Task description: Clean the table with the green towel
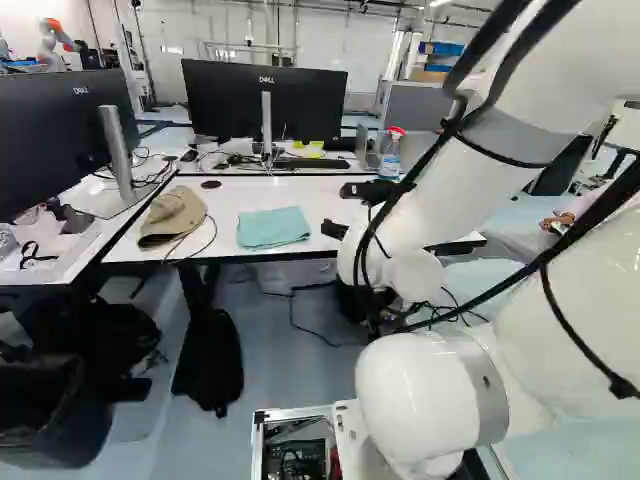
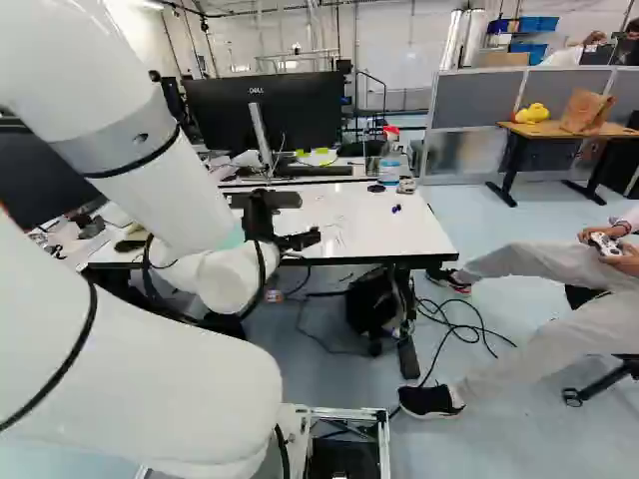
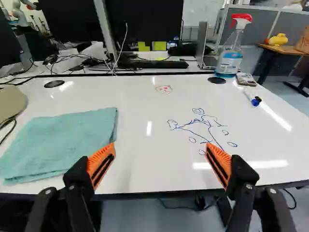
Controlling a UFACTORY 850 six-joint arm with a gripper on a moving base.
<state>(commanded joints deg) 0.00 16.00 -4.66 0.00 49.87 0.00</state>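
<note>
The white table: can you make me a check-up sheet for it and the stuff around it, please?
Surface: white table has a blue drawing and a small red doodle.
Job's things: green towel lies folded on the table; spray bottle stands near the far edge.
Clutter: cap beside the towel; pen near the bottle.
Gripper: gripper open, holding nothing.
Cables: a black cable loops beside the cap; another on the floor.
Surroundings: screens behind; black bag below the table.
</note>
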